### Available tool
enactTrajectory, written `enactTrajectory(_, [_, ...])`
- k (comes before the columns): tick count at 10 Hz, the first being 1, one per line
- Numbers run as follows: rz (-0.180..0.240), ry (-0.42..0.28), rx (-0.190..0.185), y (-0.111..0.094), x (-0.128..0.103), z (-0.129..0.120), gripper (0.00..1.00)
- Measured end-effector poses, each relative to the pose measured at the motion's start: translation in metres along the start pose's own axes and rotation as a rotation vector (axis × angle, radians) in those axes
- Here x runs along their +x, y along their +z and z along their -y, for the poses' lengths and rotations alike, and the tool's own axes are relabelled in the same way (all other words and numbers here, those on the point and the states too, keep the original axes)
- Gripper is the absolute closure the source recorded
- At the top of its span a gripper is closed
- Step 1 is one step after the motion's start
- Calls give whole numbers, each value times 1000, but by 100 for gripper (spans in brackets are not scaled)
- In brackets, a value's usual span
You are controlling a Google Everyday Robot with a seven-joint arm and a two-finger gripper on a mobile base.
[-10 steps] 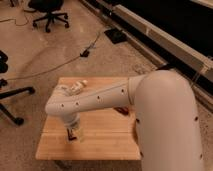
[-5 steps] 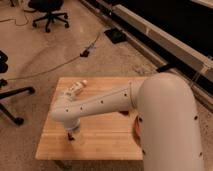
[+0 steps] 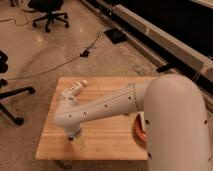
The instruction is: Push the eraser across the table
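The table (image 3: pixel 107 145) has a pale wooden plank top. My gripper (image 3: pixel 74 134) points down at the front left of the table, close to or on the surface. My white arm (image 3: pixel 105 107) reaches to it from the right. The eraser is not clearly in view; it may be hidden under the gripper or the arm. A reddish-orange rounded thing (image 3: pixel 139 128) peeks out beside my arm's big segment at the right, and I cannot tell what it is. A white bottle (image 3: pixel 73 89) lies on its side at the back left of the table, apart from the gripper.
My large white arm segment (image 3: pixel 175 125) covers the table's right side. Black office chairs stand at the back (image 3: pixel 49 15) and at the far left (image 3: pixel 7 95). A cable and a small box (image 3: pixel 86 51) lie on the speckled floor behind the table.
The gripper has dropped slightly toward the front edge at the left. The arm has swung, and more of the reddish-orange thing shows at the right. The white bottle has not moved.
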State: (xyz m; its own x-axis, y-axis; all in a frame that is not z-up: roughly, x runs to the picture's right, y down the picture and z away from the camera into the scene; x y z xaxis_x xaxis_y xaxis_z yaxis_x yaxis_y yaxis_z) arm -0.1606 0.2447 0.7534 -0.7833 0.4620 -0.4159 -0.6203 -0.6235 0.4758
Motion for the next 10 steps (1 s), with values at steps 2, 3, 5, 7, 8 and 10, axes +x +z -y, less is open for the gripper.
enactTrajectory(2, [1,12,5,2,-2,4,34])
enactTrajectory(3, [1,17,13,5,-3,5,45])
enactTrajectory(5, [-2,28,25,10,-3,5,65])
enactTrajectory(7, [-14,25,36,19,-1,5,84])
enactTrajectory(8, [-20,17,42,22,2,4,94])
enactTrajectory(10, [-30,14,52,30,3,5,100])
